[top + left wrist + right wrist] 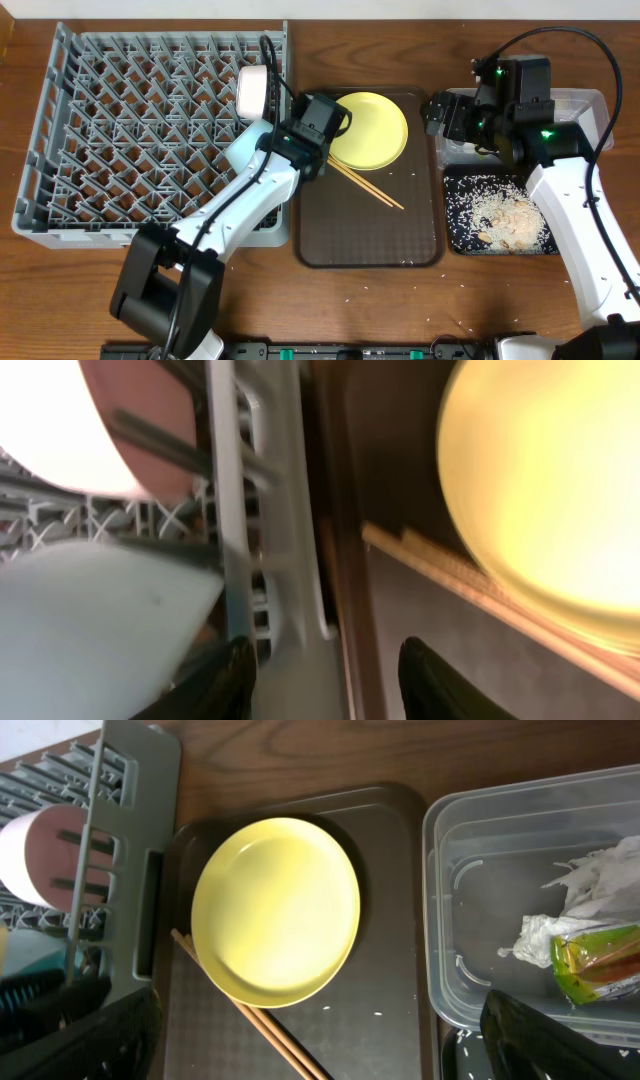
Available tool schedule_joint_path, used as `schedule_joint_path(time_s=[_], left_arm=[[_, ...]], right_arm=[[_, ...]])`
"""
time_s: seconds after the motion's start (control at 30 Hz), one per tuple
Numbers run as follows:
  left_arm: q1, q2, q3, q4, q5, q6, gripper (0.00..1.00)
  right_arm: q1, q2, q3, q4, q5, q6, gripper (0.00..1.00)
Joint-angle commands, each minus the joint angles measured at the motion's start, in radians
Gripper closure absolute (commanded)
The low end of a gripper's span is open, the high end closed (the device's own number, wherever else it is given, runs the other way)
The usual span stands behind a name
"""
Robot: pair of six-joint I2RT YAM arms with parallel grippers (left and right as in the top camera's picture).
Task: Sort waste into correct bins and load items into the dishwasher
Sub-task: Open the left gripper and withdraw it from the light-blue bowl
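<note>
Beside the dish rack, the left jaws stand apart, empty; the right jaws gape wide. Reaching for the yellow plate could scatter the chopsticks.

Dish rack lies at 9 o'clock of serving tray. Plate sits on tray, chopsticks at its 6 o'clock.
</note>
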Motion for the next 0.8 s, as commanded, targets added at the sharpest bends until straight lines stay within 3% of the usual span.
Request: schedule_joint_path(time_s=[0.0, 0.3, 0.77], left_arm=[[0.028, 0.016, 0.016, 0.015, -0.028, 0.01, 0.52], [0.037, 0.016, 0.017, 0.127, -0.029, 0.055, 0.52], [0.042, 0.016, 0.017, 0.184, -0.18, 0.063, 0.51]], right_arm=[[0.003, -0.002, 0.012, 0.0, 0.009, 0.0, 0.01], [0.003, -0.002, 0.012, -0.001, 0.009, 0.0, 0.01], [0.003, -0.002, 0.012, 0.0, 0.009, 0.0, 0.01]])
